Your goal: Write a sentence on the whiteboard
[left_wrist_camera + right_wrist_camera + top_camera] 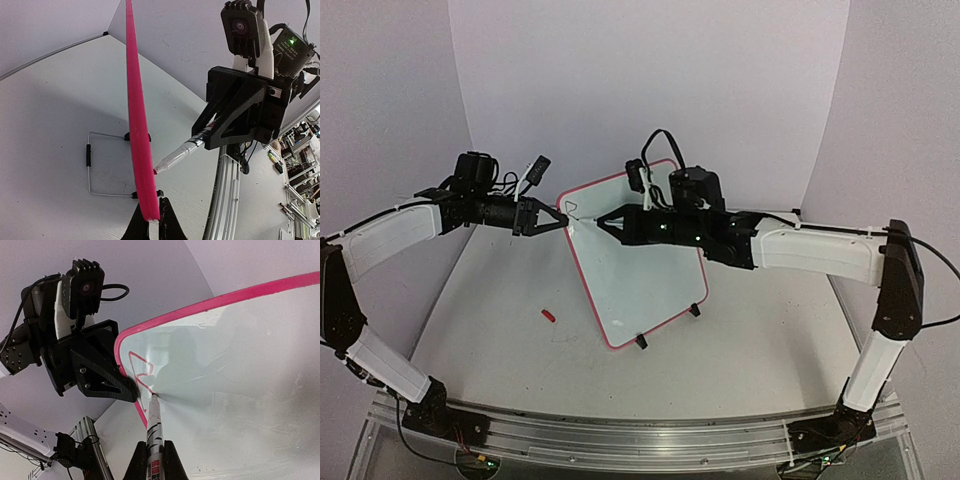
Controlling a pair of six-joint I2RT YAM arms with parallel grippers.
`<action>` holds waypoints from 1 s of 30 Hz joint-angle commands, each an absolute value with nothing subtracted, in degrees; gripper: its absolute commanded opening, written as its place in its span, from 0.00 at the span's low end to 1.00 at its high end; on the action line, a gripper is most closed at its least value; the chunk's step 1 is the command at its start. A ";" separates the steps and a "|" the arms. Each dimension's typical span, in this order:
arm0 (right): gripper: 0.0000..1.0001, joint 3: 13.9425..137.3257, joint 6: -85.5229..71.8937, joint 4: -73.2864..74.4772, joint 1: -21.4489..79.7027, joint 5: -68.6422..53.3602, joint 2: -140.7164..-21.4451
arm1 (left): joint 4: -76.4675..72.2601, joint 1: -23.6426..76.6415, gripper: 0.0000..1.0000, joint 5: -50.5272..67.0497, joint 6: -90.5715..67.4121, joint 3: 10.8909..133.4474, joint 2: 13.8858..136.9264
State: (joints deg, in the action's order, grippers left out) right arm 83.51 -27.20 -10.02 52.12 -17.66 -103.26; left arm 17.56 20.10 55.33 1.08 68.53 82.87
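Surface (760, 340) white, well below both end effectors. Whiteboard (645, 285) standing on it, tilted, caught between left end effector (556, 219) and right end effector (603, 222).

Left end effector clamped narrow on board's red rim (137, 125) at upper corner, one finger on each face. From left wrist view, rim running edge-on straight out from between the fingers.

Right end effector just across from left one, on writing side, closed tight on marker (153, 432).

Wire stand (90, 165) on back side of board, away from right end effector. Black feet (642, 342) at board's bottom edge, resting on surface, far below both end effectors.

Marker sticking forward from between right fingers. Tip touching board face just inside rim, right beside left fingertip.

Sentence (141, 371) barely begun: a few red angular strokes just ahead of marker tip, close to left end effector's clamp point. Letter "R" readable from them.

Small red cap (549, 315) lying on surface, well below left end effector, apart from board's near edge.
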 commanded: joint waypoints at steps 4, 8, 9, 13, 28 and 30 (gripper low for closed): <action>0.00 81.59 -27.03 -10.28 51.99 -15.15 -99.83 | 19.03 21.19 0.00 55.76 3.77 67.88 80.99; 0.00 80.87 -27.09 -10.28 51.97 -15.30 -99.23 | 19.06 21.18 0.00 55.67 3.87 67.80 80.86; 0.00 80.79 -27.14 -10.28 51.97 -15.51 -99.06 | 19.07 21.15 0.00 55.68 3.88 67.77 80.86; 0.00 81.06 -26.82 -10.28 52.03 -17.41 -98.29 | 19.16 21.20 0.00 55.65 3.96 67.88 80.95; 0.00 81.05 -23.45 -7.23 51.52 -19.65 -93.83 | 20.13 21.13 0.00 54.87 4.77 67.85 80.89; 0.00 83.00 -22.11 -5.30 51.53 -19.27 -95.13 | 20.20 21.18 0.00 54.79 4.83 67.88 80.96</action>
